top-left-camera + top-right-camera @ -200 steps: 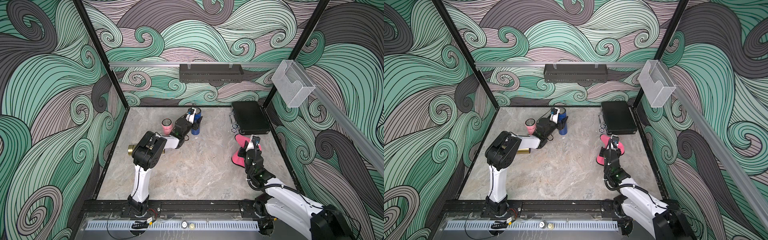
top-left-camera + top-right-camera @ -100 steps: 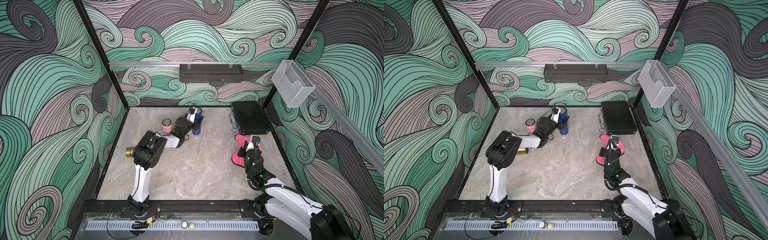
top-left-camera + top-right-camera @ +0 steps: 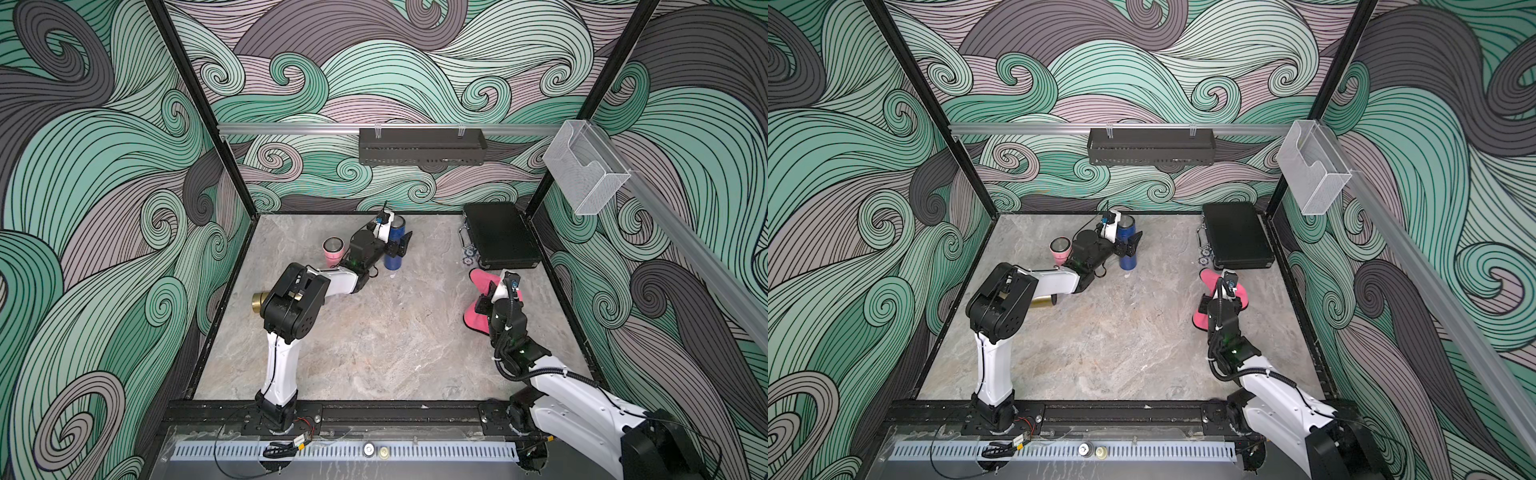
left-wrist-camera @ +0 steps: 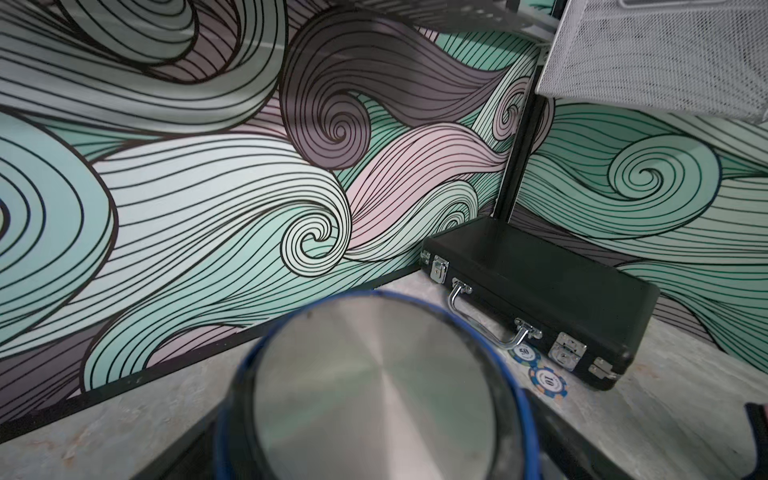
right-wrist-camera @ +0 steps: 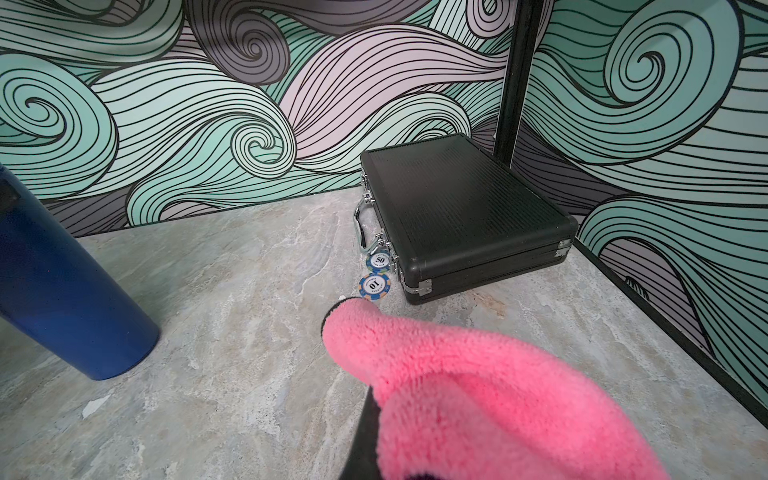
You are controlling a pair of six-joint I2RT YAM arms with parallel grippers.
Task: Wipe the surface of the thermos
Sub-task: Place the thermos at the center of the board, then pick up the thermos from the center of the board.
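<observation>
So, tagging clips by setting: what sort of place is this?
Probably a robot test booth: printed wave walls enclose a marble-look table, with the left arm and right arm mounted on a front rail.

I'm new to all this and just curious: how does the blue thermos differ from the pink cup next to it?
The thermos is blue; the cup is pink. The thermos is about as tall as the cup. The thermos stands between the fingers of the open left claw; the cup stands outside that claw. Both are upright on the table, towards its far side.
</observation>
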